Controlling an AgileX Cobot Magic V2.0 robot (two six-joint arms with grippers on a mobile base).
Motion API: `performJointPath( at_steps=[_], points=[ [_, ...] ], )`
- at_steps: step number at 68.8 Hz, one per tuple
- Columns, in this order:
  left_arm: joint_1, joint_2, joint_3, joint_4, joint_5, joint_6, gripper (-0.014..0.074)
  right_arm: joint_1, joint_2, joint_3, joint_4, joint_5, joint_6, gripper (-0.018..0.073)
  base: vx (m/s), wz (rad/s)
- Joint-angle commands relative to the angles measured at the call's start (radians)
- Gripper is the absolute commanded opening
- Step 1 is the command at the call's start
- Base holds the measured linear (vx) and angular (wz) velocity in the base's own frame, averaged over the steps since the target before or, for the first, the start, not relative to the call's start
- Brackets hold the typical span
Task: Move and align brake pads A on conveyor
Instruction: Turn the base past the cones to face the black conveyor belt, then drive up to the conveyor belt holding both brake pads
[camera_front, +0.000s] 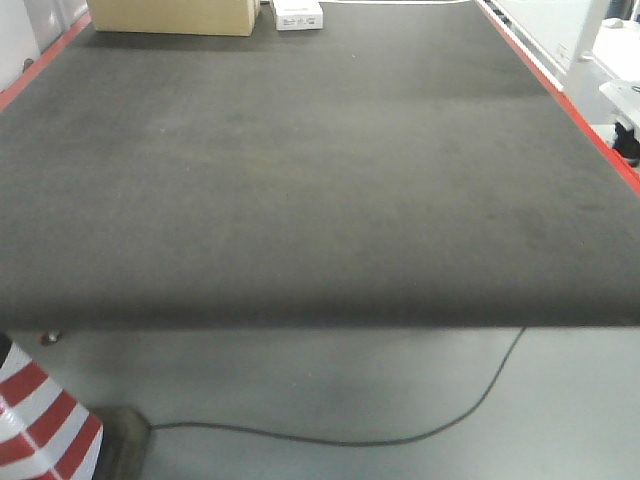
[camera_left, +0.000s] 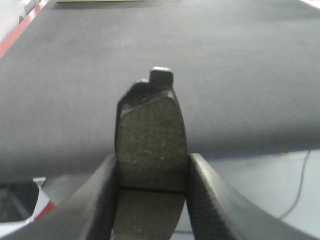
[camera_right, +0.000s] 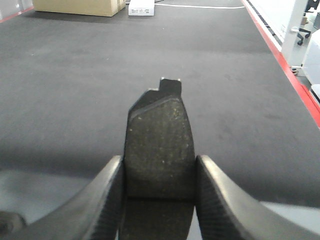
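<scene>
In the left wrist view a dark grey-brown brake pad (camera_left: 151, 140) with a cross groove stands lengthwise between my left gripper's (camera_left: 152, 172) fingers, which are shut on its two long edges. It hangs over the near edge of the dark conveyor (camera_left: 225, 65). The right wrist view shows the same: a second brake pad (camera_right: 160, 145) clamped in my right gripper (camera_right: 160, 172), held above the front edge of the conveyor (camera_right: 75, 75). The front view shows the bare belt (camera_front: 300, 170) with red edge strips; neither gripper nor any pad appears there.
A cardboard box (camera_front: 172, 15) and a small white box (camera_front: 298, 14) sit at the belt's far end. White equipment (camera_front: 620, 70) stands past the right red strip. Below the front edge lie grey floor, a black cable (camera_front: 400, 435) and a red-white striped object (camera_front: 40, 420).
</scene>
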Motion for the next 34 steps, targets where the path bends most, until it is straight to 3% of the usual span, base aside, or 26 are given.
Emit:
performJointPath(
  at_steps=[1,34],
  points=[
    [-0.004,0.008,-0.028,-0.001,-0.097,-0.008,-0.0006,-0.002,0.002,-0.030,-0.007,-0.097,-0.004,-0.0007,0.38,0.05],
    [-0.004,0.008,-0.028,-0.001,-0.097,-0.008,-0.0006,-0.002,0.002,-0.030,-0.007,-0.097,-0.004,-0.0007,0.37,0.01]
  ],
)
